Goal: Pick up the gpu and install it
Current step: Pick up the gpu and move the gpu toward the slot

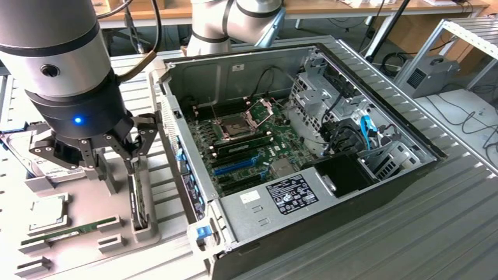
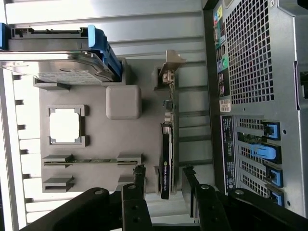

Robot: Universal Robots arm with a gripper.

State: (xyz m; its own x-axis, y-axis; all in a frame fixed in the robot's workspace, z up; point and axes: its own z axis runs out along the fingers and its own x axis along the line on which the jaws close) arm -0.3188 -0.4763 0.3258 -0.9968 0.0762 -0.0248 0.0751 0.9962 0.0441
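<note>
The work stands at the pick-up step: the tool [image 2: 163, 169] hangs over the gpu [image 2: 166, 144] with its jaws apart, one of its fingers [image 2: 139, 180] on either side of the card, and nothing is gripped yet. The gpu stands on edge in a slot of the grey fixture tray [image 2: 130, 139], its silver end bracket [image 2: 169, 67] at the far end from the tool, and it has not been lifted. In the same tray lie a hard drive [image 2: 62, 67], a processor [image 2: 65, 125] in its pocket and a RAM stick [image 2: 91, 161]. In the exterior view the tray sits on the slatted tabletop [image 1: 404, 233] just beside the open computer case [image 1: 225, 70], on that view's left, and the motherboard [image 1: 249, 134] lies bare inside with its blue expansion slots [image 1: 233, 166] unoccupied. The pads seem clear of the card's faces, though whether they have come low enough to grip cannot be told. The grasp looks to call for the jaws to close squarely on the two flat faces, centred on the thin edge, so that the card comes straight out of its slot without tilting against the tray walls.
</note>
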